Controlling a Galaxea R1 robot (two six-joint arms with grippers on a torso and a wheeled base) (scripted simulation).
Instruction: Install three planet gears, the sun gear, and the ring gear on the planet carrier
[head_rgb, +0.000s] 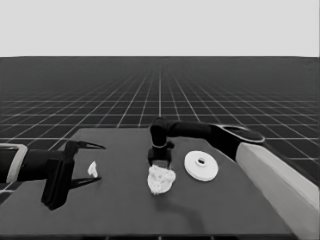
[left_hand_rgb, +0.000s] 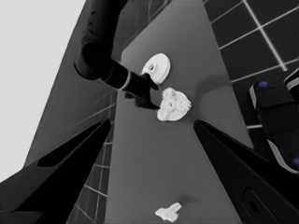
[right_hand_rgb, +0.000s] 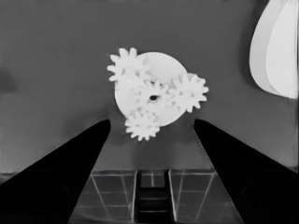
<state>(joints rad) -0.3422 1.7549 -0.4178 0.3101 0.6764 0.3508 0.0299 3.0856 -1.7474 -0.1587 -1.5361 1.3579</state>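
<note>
Gears (right_hand_rgb: 156, 100) sit in a cluster on the smaller round part (right_hand_rgb: 161, 63), which lies near the middle of the table (head_rgb: 120, 210). In the right wrist view four toothed gears show on it: one in the centre with a small dark hole, and three around it, their teeth reaching past the disc's edge. In the head view the same cluster reads as one knobbly white lump (head_rgb: 161, 179).

Just above that cluster hangs the right gripper (head_rgb: 159, 161), at the end of the right arm (head_rgb: 270, 170) that reaches in from the right side. Its two black fingers (right_hand_rgb: 70, 177) are spread wide apart and hold nothing; the gears lie between and beyond the tips, not touched by them.

Beside the cluster, toward the right end of the table, lies the larger round part (head_rgb: 201, 165), flat, with a small dark hole in its middle. It is near the gears but apart from them. A piece of its pale rim also shows at the edge of the right wrist view (right_hand_rgb: 275, 51).

At the table's left end stands the left arm, parked, with the left gripper (head_rgb: 92, 162) over the surface. Its fingers (left_hand_rgb: 70, 172) are spread open with nothing in them. A thin white piece (head_rgb: 93, 169) lies on the table between the tips, touched by neither, and well apart from the gear cluster.
</note>
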